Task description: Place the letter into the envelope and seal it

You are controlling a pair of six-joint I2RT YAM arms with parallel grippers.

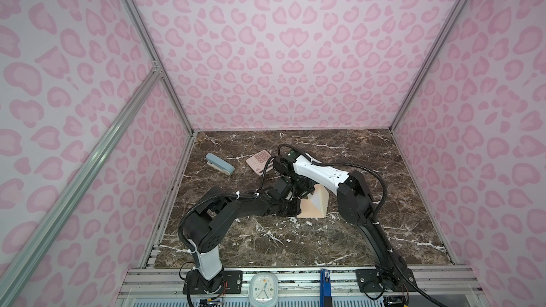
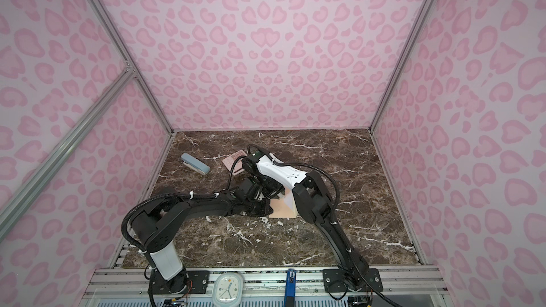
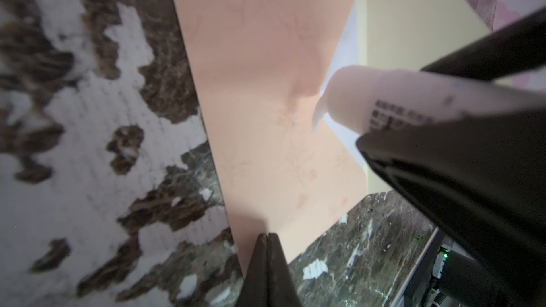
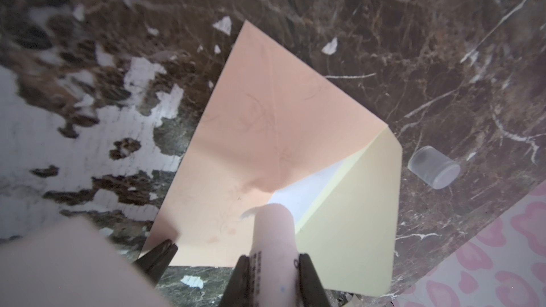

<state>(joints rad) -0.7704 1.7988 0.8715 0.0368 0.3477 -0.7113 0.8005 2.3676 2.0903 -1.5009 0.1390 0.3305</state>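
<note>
the white paper letter (image 4: 307, 190) already sits inside the flat peach paper envelope (image 4: 266, 119) at mid-table, its flap (image 4: 354, 217) open. my left gripper (image 3: 267, 240), closed tight, pins a corner; my right gripper (image 4: 273, 264) clamps a pinkish-white glue stick (image 4: 273, 225) at the mouth. gluing, folding remain.

You are looking at a flat peach paper envelope (image 4: 266, 119). It is matt and smooth, dented and creased near its mouth, with a faint printed pattern. The inner face of its flap is pale yellow and just as matt. The white paper letter (image 4: 307, 190) in the mouth looks thin and plain. Your right gripper (image 4: 271, 261) has dull black plastic fingers set around a pale pink plastic tube (image 4: 274, 231), satin-smooth with black print. The small frosted plastic cap (image 4: 434, 171) is translucent. The brown marble-look tabletop (image 4: 413, 39) has a slight sheen, broken by rough, dull white patches.
</note>
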